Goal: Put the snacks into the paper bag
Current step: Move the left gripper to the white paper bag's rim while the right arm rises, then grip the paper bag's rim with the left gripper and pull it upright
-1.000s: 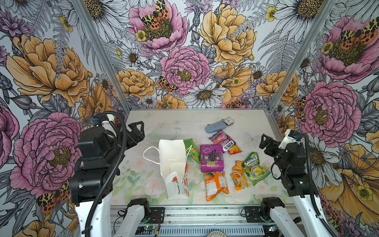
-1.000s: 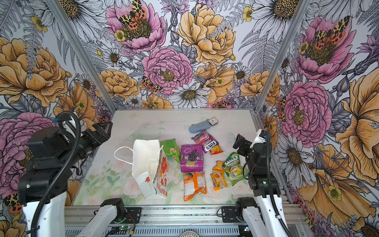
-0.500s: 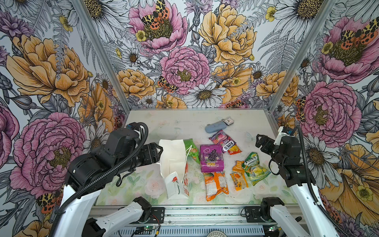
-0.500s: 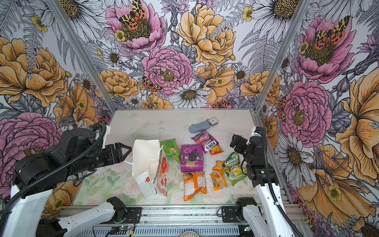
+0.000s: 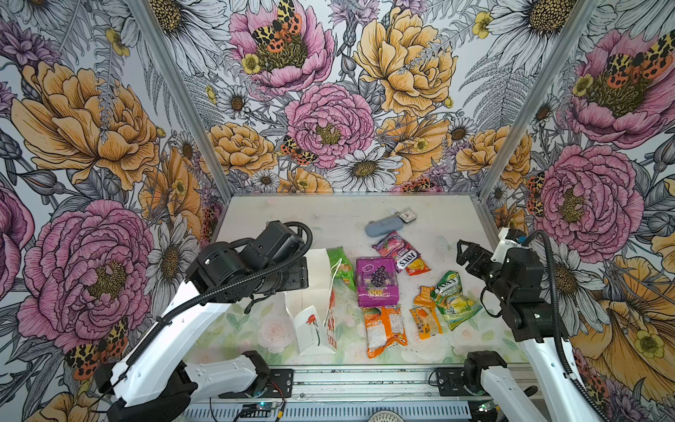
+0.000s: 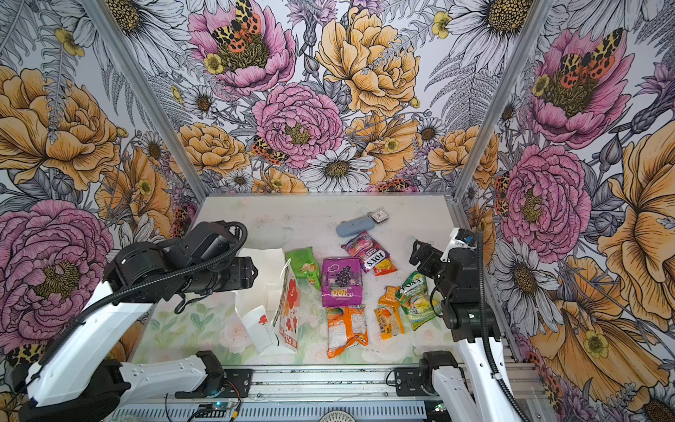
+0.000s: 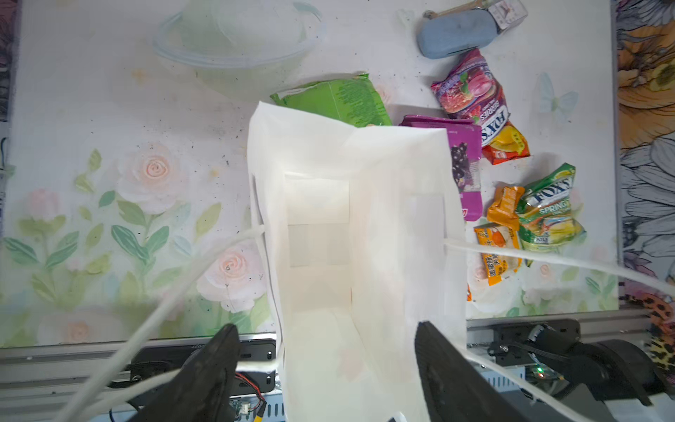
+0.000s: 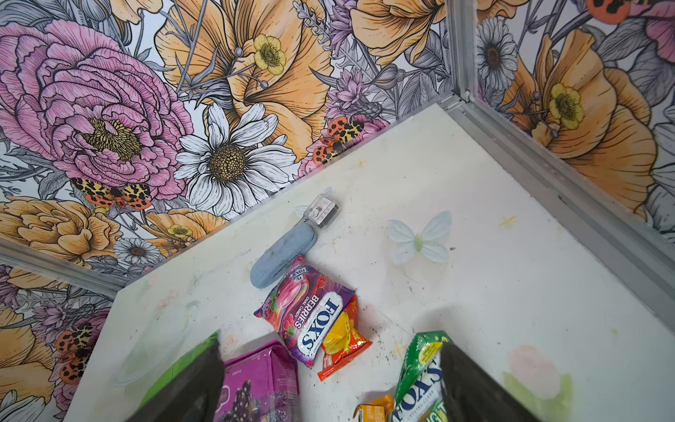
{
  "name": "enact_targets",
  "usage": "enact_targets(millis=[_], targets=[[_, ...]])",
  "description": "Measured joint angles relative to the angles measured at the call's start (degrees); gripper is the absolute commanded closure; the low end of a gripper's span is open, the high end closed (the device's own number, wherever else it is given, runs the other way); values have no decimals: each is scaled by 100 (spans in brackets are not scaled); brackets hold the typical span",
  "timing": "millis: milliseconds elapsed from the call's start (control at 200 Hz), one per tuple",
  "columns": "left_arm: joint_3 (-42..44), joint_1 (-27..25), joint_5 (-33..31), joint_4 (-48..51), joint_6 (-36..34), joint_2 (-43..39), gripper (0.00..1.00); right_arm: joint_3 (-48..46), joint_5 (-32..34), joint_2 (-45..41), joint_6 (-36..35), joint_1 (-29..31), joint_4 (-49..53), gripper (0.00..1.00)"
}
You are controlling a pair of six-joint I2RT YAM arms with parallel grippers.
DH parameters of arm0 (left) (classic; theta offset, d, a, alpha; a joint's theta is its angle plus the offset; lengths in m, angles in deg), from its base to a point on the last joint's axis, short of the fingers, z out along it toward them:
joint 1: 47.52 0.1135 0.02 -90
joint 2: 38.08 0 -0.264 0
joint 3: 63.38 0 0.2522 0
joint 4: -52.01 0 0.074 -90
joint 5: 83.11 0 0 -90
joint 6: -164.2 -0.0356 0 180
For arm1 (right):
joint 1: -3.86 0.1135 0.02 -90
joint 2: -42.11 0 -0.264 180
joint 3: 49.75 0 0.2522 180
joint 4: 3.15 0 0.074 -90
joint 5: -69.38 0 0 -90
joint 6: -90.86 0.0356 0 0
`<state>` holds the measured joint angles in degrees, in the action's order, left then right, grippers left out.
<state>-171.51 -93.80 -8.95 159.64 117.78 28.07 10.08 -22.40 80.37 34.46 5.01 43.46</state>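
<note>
Left pincer: the left pincer point(image 7: 325, 326) stands wide open over the mouth of the paper bag point(image 5: 314, 288). In the left wrist view its two black fingers point(image 7: 212, 369) are on either side of the bag's near rim. One is clear of the paper and the other is in front of the side wall. I cannot tell whether it presses the paper.

Right pincer: the right pincer point(image 5: 465, 254) is released, with the jaws far apart. It hangs in the air above the right part of the counter point(image 5: 328, 215), touches nothing, and points toward the snacks.

Paper bag: it stands on the left half of the counter with its long axis vertical and the mouth open upward. The left wrist view looks straight down to its white floor. The narrow side with the drawn rose faces the front edge.

Cord handles: the cord handles point(image 7: 164, 303) hang out to both sides of the mouth.

Snacks: all lie flat on the counter to the right of the bag.
- The green packet point(image 5: 339, 265) is just beside the bag.
- The purple grape pouch point(image 5: 376, 281) has its long axis running front to back.
- The pink FOXS packet point(image 5: 396, 252) lies diagonally and touches the red-yellow packet point(image 5: 418, 266).
- The big orange packet point(image 5: 385, 325) is nearest the front.
- The green FOXS packet point(image 5: 454, 299) is nearest to the right pincer.

Other: the grey-blue case point(image 5: 383, 228) lies behind the snacks.
</note>
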Motion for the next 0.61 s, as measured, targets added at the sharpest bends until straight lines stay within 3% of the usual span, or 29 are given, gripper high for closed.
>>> enact_targets(millis=[395,605], targets=[[691,367,-402,44,-254,116,30,-234,-48,-4,0,0,81,6],[1235,496,-299,39,-413,109,44,-236,-72,-7,0,0,83,6]])
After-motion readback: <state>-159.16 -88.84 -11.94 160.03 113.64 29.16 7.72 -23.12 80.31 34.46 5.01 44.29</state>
